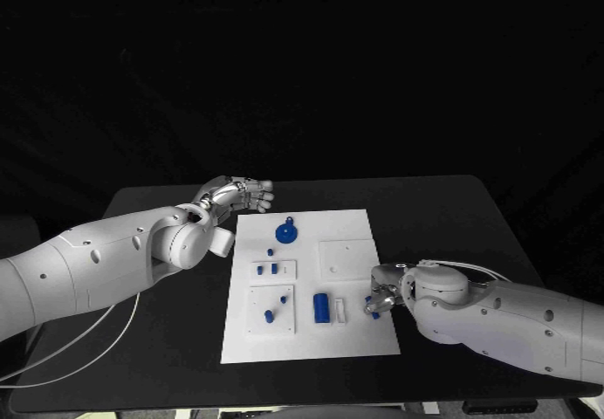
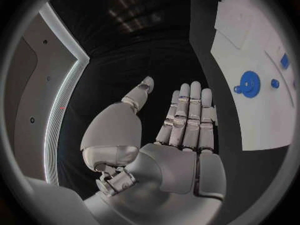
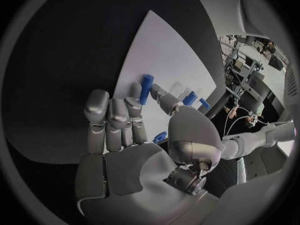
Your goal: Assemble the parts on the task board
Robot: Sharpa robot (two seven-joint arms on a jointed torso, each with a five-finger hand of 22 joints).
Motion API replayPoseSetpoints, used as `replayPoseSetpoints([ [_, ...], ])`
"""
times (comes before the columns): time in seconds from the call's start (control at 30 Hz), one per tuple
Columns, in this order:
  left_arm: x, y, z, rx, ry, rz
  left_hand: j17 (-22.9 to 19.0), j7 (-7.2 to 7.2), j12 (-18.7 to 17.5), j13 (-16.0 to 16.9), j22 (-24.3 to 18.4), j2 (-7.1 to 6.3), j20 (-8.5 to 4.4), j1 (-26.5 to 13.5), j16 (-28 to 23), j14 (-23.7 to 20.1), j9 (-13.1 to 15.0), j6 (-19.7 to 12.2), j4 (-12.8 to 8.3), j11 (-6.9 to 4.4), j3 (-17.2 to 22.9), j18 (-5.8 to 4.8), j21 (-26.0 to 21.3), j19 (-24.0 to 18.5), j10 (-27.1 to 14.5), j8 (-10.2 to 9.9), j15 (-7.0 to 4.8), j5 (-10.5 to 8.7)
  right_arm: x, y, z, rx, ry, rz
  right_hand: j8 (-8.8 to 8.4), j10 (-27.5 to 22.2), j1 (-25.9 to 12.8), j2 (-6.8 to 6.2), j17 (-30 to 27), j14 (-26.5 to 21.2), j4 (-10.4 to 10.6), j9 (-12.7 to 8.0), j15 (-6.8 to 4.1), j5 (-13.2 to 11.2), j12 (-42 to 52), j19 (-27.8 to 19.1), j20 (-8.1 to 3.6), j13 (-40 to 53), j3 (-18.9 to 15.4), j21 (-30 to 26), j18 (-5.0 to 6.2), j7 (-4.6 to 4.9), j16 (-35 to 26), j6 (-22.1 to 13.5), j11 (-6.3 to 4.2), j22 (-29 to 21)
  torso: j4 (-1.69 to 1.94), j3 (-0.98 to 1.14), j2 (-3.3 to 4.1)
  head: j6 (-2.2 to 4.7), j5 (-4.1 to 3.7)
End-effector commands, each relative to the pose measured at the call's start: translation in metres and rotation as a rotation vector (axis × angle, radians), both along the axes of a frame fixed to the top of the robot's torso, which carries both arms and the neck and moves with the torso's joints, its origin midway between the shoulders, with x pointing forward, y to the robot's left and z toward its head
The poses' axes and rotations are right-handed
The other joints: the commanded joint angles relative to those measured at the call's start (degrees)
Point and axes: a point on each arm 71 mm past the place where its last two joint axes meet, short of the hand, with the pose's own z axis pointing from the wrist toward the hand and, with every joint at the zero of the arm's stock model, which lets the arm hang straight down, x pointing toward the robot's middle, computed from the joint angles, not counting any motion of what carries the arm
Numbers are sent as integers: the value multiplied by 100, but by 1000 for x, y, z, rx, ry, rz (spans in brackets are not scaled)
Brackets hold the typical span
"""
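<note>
— On the black worktop (image 1: 428, 201), what is lying there?

— A white task board (image 1: 346, 340) is in the middle. Small blue parts sit on it. A round blue part (image 1: 287, 232) is near the far end. A blue cylinder (image 1: 321, 306) lies nearer the robot, with little blue pegs (image 1: 270, 268) beside it on small white squares.

— Where is the left hand (image 1: 236, 195)?

— It is up over the worktop, just beside the far left corner of the board. Its fingers (image 2: 187, 115) are straight and side by side, with the thumb out to the side. It holds nothing.

— And the right hand (image 1: 387, 292)?

— It is at the right edge of the board, near the cylinder. A small blue part (image 3: 146, 88) is just under its fingertips. Another blue bit (image 3: 160, 136) shows by its palm, but I cannot tell if it is held.
</note>
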Motion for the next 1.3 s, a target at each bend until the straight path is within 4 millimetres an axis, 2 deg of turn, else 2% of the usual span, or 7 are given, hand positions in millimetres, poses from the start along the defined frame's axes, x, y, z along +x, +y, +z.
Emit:
replayPoseSetpoints([
  [0.03,0,-2,1,-5,-5,-19,10,-3,9,-10,6,11,29,-10,-29,-36,-6,-30,-21,-15,-21,96,-27,-29,8,38,21,-6,-8,4,-12,-63,6,54,-84,9,7,-94,-12,5,-4,-1780,-35,-31,-42,-18,-27,-4,57,-13,385,20,-25,-83,6,53,2,-4,2,-5,4],
  [0.27,-1,-4,1,-7,-3,-26,13,-3,9,-10,7,12,29,-11,-30,-36,-6,-31,-20,-15,-22,96,-29,-30,8,38,21,-6,-9,5,-15,-38,45,33,-101,-7,148,-198,-30,12,51,-1796,-30,-27,-58,-13,-36,1,267,-34,385,30,-37,-97,13,35,4,-7,-1,-12,25],
  [0.4,-1,-3,1,-5,-3,-23,15,-2,9,-10,9,14,29,-13,-32,-35,-7,-32,-18,-15,-22,96,-30,-29,8,38,22,-6,-11,2,-18,35,108,-29,-119,-6,383,145,-47,18,-103,-1831,-10,242,-64,-23,-12,9,586,-33,384,42,-45,-87,28,44,2,-6,0,-18,32],
  [0.7,-1,-3,1,-4,-3,-22,19,-2,9,-11,11,17,29,-12,-34,-34,-8,-33,-18,-15,-21,96,-31,-29,8,38,21,-6,-16,0,-19,223,216,-175,-127,4,186,367,-70,26,-237,-1874,-1,923,-69,0,37,24,744,-18,385,50,-46,-63,37,50,-2,2,1,-27,89],
  [0.97,-1,-3,1,-4,-3,-22,22,-2,8,-11,12,17,29,-11,-37,-33,-9,-33,-19,-15,-21,97,-33,-29,8,38,21,-6,-15,5,-7,313,207,-222,-121,11,95,340,-76,29,-233,-1879,-8,941,-67,18,31,29,684,-19,385,46,-46,-50,32,44,-5,-1,-1,-29,94],
  [1.07,-1,-3,1,-4,-3,-23,24,-2,8,-11,13,17,29,-10,-37,-33,-9,-33,-19,-16,-21,97,-34,-29,8,38,21,-6,-15,9,-5,336,210,-232,-121,13,-6,291,-81,31,-166,-1888,-16,708,-70,32,18,32,608,-28,385,41,-45,-45,27,34,-5,-1,2,-26,97],
  [1.3,-1,-3,1,-3,-3,-23,27,-2,8,-11,15,16,29,-10,-40,-33,-10,-33,-20,-16,-21,97,-35,-29,8,39,21,-6,-15,15,-4,370,212,-245,-121,12,-67,245,-87,28,-104,-1898,-25,589,-73,39,-1,37,559,-40,385,35,-46,-40,21,25,-2,-4,3,-19,99],
])
